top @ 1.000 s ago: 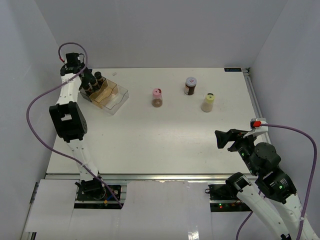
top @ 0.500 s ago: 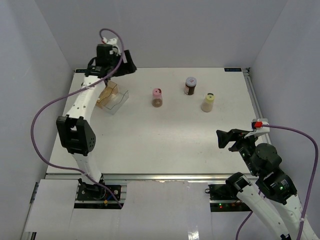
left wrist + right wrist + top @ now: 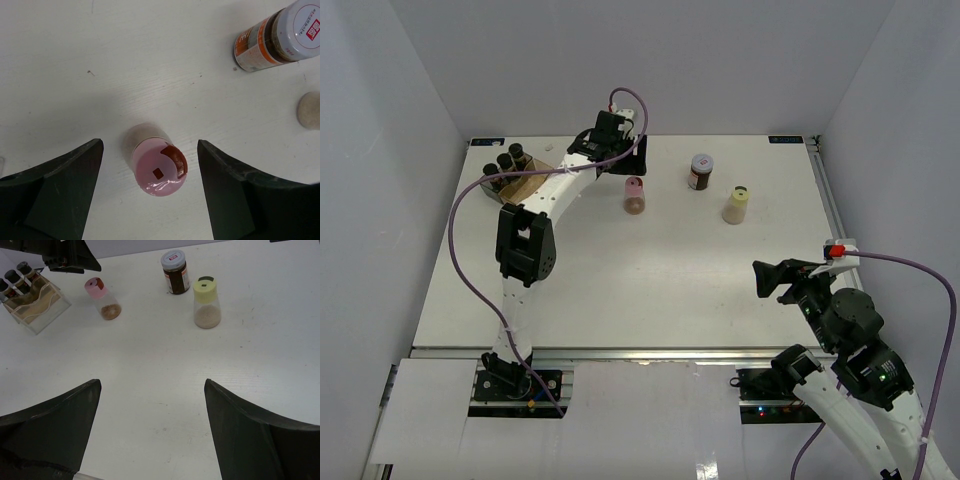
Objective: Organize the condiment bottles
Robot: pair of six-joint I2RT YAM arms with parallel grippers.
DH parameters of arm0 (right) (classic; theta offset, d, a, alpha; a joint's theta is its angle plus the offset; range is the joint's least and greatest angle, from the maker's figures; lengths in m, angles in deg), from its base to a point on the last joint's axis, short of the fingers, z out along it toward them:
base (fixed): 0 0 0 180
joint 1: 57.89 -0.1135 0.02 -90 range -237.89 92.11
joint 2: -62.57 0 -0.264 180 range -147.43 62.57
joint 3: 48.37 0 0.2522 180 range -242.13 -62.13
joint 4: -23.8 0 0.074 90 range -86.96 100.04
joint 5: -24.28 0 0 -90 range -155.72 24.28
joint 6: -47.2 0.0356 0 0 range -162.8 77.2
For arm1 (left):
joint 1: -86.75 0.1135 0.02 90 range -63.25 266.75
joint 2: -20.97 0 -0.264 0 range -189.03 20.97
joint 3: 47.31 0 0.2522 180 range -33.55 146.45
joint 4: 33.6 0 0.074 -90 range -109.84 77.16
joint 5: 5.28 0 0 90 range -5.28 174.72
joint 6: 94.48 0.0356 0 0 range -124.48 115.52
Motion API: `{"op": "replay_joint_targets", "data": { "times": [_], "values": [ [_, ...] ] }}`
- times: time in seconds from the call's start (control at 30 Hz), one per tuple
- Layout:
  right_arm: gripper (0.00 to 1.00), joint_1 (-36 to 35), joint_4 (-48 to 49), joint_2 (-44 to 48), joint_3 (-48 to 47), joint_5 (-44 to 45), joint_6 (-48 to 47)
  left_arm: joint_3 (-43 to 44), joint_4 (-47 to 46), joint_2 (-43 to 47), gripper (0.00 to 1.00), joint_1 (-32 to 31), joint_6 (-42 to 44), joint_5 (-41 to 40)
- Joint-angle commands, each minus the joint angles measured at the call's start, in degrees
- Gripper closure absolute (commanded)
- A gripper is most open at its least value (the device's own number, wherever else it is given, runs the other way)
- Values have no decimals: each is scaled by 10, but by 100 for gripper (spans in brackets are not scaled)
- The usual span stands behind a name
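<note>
**Left gripper spread over the pink-capped jar; three of six jars in the bin**

Left gripper (image 3: pixel 148 152) hung above the pink-capped jar (image 3: pixel 159 169) with its two fingers (image 3: pixel 60 190) wide apart – one on each side of the cap, neither touching it. That jar stood upright on the white table (image 3: pixel 620 300), a short way to the right of the clear compartment bin (image 3: pixel 40 315).

Six jars showed in all. Three black-capped jars (image 3: pixel 504 164) stood upright in a row at the bin's far left end. Three stood loose on the table, all to the right of the bin: the pink-capped one nearest it, one grey-lidded jar (image 3: pixel 701 171) with a red label farther right, and one pale yellow jar (image 3: pixel 736 204) farthest from it.

Right gripper (image 3: pixel 150 390) hovered well apart from the bin, off to its right near the table's front edge – jaws spread and empty.
</note>
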Motion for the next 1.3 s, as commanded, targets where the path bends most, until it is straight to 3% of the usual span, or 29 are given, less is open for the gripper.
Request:
{"op": "replay_joint_targets", "data": {
  "times": [0.0, 0.77, 1.1, 1.27],
  "values": [
    [10, -1, 22, 7, 5, 9, -11, -10, -16, 21, 14, -13, 13, -30],
    [10, -1, 21, 1, 4, 9, -9, -49, -3, 8, 16, -39, 22, -86],
    [10, -1, 19, 3, 2, 10, -9, -27, 14, -14, 22, -41, 14, -96],
    [10, -1, 18, 5, 3, 10, -9, -26, 13, -16, 33, -42, 11, -90]
  ]
}}
